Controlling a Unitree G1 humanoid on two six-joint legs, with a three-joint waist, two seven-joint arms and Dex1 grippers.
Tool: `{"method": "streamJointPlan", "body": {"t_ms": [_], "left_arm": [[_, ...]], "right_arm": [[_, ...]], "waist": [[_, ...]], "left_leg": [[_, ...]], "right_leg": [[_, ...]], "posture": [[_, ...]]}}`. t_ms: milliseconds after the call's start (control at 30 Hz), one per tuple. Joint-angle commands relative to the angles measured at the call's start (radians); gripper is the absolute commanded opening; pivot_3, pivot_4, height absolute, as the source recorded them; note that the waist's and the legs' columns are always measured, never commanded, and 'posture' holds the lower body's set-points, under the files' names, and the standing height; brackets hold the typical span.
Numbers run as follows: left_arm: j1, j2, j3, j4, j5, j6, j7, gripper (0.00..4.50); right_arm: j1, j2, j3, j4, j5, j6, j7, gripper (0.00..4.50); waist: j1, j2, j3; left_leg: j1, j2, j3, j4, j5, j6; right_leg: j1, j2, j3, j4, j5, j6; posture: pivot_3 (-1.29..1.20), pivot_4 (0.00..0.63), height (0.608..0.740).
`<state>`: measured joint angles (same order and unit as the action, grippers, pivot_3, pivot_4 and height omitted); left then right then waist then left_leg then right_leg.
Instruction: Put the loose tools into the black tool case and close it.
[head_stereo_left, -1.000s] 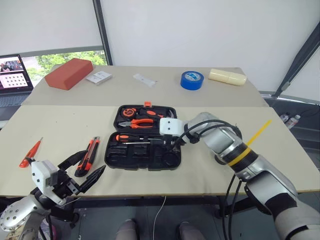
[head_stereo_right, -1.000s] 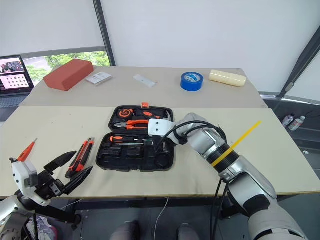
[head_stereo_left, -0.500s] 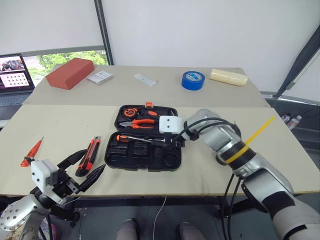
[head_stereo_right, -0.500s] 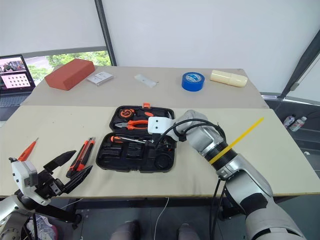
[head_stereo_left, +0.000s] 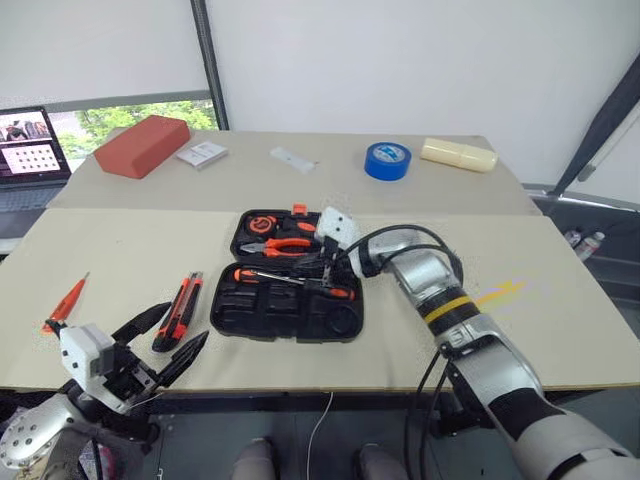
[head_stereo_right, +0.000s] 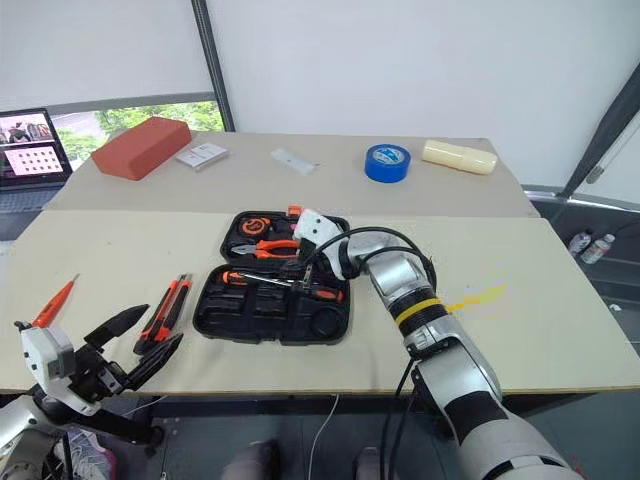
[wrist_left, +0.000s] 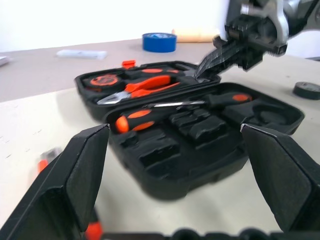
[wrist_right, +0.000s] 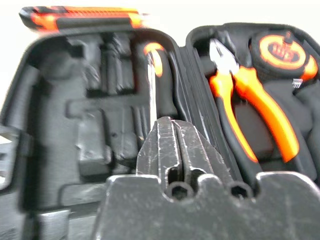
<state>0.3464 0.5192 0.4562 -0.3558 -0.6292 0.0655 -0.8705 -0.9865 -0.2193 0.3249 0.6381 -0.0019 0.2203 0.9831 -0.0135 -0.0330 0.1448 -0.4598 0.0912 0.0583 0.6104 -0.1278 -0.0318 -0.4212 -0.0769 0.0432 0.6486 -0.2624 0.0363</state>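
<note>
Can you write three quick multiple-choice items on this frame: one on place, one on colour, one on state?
1. Where does the utility knife lie?
A. on the table left of the black tool case
B. inside the case
C. beside the blue tape roll

2. What colour is the block at the table's far left?
A. yellow
B. red
C. green

3. How do the right gripper fingers stand?
A. wide apart
B. clamped on the pliers
C. shut together, holding nothing

Answers: 1 A, it rests on the tabletop outside the open case. 2 B, plainly brick red. 3 C, the right wrist view shows them pressed together over the case.
</note>
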Motion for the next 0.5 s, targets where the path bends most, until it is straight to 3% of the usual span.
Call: {"method": "streamJointPlan", "body": {"t_ms": [33,300,500], "left_arm": [[-0.011,0.004,0.012,-0.009,0.002,-0.017,0.006,4.5],[-0.011,0.002,0.006,-0.012,0.009,-0.014,0.009,4.5],[-0.008,0.001,0.004,-0.014,0.011,-0.014,0.011,4.5]], "right_arm": [[0.024,0.015,0.003,0.057,-0.035,-0.087,-0.043,0.02],[0.07,0.03,0.019,-0.016,-0.029,-0.114,0.007,0.02],[0.056,0.026,0.002,-0.025,-0.067,-0.152,-0.078,0.02]], "waist": [[-0.001,0.0,0.0],[-0.007,0.0,0.0],[-0.011,0.0,0.0]], "left_leg": [[0.0,0.0,0.0,0.0,0.0,0.0],[0.001,0.001,0.0,-0.001,0.0,0.0],[0.001,0.001,0.0,-0.002,0.0,0.0]], "right_leg": [[0.0,0.0,0.0,0.0,0.0,0.0],[0.0,0.001,0.0,0.001,0.0,-0.001],[0.0,0.001,0.0,0.001,0.0,-0.001]], "posture": [[0.0,0.15,0.74],[0.0,0.15,0.74],[0.0,0.15,0.74]]}}
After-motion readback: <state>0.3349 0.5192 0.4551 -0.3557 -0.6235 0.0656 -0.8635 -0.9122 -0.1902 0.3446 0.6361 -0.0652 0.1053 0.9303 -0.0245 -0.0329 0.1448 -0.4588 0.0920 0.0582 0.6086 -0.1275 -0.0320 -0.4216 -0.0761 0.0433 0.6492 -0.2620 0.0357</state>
